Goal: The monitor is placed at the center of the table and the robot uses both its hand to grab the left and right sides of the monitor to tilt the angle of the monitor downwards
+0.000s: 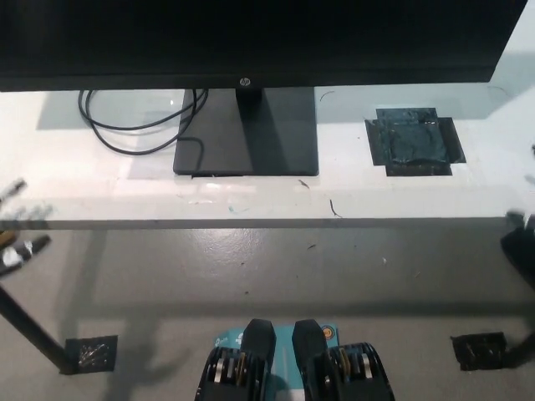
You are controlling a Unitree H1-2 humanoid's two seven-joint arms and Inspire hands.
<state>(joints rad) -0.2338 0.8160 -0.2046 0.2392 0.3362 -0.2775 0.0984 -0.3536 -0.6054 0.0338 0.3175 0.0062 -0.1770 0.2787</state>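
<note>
Monitor (251,42) stands at mid-tabletop (351,200), long axis left-right. Left hand (18,219) blurred at the left edge, right hand (522,234) barely showing at the right edge. Both sit low, off the monitor's sides; finger states cannot be told.

monitor (251,38): I see a black screen and bezel, matt, plastic by the look, spanning the top of the frame.
stand base (247,134): dark flat plate at upper centre, smooth with a dull sheen; I can't tell metal from plastic.
cable (138,125): thin black rubbery cord, looped at upper left of the base.
bench (418,196): white top, smooth and faintly glossy, scuffed and flecked with small dark marks near its front edge.
tape patch (411,142): dark tape, wrinkled and slightly shiny, at upper right.
floor (251,267): grey, hard, polished; I see soft reflections, with dark tape squares at both lower corners.
</note>
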